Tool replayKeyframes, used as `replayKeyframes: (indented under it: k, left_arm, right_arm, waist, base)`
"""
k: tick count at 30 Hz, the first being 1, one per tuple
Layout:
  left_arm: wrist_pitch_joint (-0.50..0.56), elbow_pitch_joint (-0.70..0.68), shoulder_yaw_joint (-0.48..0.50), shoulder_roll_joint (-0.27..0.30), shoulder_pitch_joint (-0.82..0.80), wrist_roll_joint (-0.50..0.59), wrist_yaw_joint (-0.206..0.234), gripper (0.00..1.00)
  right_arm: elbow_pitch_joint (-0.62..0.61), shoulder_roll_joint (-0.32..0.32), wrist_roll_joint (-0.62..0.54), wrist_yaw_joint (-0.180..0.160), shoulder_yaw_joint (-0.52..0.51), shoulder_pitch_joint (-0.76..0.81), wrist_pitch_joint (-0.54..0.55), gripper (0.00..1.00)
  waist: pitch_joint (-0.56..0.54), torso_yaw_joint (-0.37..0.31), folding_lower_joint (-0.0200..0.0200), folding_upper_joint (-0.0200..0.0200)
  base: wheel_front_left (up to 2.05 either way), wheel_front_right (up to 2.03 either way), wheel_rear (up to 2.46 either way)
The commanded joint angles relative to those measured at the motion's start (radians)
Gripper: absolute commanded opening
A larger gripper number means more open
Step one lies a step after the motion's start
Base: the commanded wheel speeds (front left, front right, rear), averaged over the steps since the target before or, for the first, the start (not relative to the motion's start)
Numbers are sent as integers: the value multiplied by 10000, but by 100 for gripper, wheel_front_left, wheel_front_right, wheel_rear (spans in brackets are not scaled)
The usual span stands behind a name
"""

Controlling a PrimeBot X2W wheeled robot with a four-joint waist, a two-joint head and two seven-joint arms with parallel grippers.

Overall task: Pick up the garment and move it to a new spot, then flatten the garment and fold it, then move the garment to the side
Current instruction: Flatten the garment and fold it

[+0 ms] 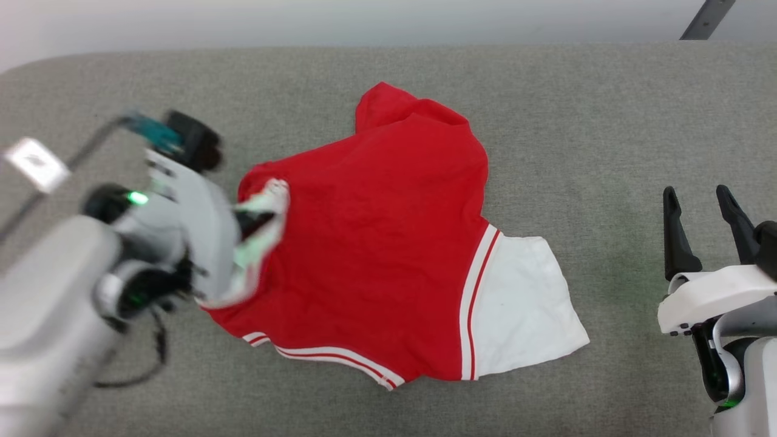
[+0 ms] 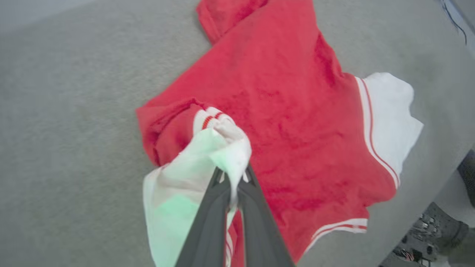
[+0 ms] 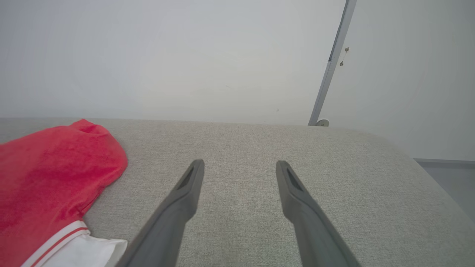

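- The garment (image 1: 376, 243) lay rumpled at the middle of the grey bench (image 1: 546, 109). The left end effector (image 2: 232, 180) was pressed together on a bunch of its white held sleeve (image 2: 193, 167) at the garment's 9 o'clock edge.
- The pinch seemed to take only a small gather of cloth near the fingertips. A quick lift or pull could have slid the held sleeve out and dropped the garment short of its new spot.
- Held by one sleeve alone, the red body would probably have hung and twisted, landing more crumpled and making the flattening harder.
- The red corner (image 1: 388, 106) bunched at 12 o'clock and the free sleeve (image 1: 522, 303) at 4 o'clock could have tucked under the body if dragged across the bench's coarse-looking cover.
- The right end effector (image 1: 696, 193) stood spread and empty at 3 o'clock, well apart from the garment. The cloth therefore had no second hold, and a swing toward 3 o'clock might have draped it over those fingers.
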Motion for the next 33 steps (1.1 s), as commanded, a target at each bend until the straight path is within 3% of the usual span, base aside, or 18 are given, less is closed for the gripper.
replayKeyframes:
  k: [1,6,7,9,10,12,13,20,33]
  left_arm:
    - [156,-376,-145,-186,225,-97,92,0]
    - [702,-1359,-722,-528,717,-182,328,0]
    - [768,-1409,-822,-542,786,-137,357,12]
    - [757,-1418,-975,-612,955,-64,389,20]
    - [728,-1374,-1076,-622,1012,71,391,30]
    - [667,-1271,-1241,-695,1196,122,361,95]
    - [638,-1231,-1303,-706,1231,199,324,100]
    - [587,-1353,-1265,-444,1146,185,251,100]
    - [518,-2026,-795,618,711,716,642,100]
  right_arm:
    - [32,22,-17,-16,40,74,-46,100]
    - [125,66,32,-16,82,132,-93,100]
    - [146,73,51,-16,94,130,-93,100]
    - [187,90,68,-16,121,121,-110,100]
    - [211,99,72,-16,137,115,-123,100]
    - [262,119,72,-16,150,124,-153,100]
    - [288,128,77,-16,146,138,-158,100]
    - [423,166,78,-16,96,243,-225,100]
    - [479,219,96,-16,123,157,-305,100]
  waist:
    - [-40,-67,0,-1]
    - [-111,-196,0,-1]
    - [-120,-225,0,-1]
    - [-152,-282,0,-1]
    - [-169,-307,0,-1]
    - [-210,-340,0,-1]
    - [-231,-351,0,-1]
    - [-359,-307,0,-1]
    - [-350,-164,0,-1]
  base:
    - [0,0,0]
    - [0,0,0]
    - [0,0,0]
    - [0,0,0]
    - [0,0,0]
    - [0,0,0]
    - [0,0,0]
    - [0,0,0]
    - [0,0,0]
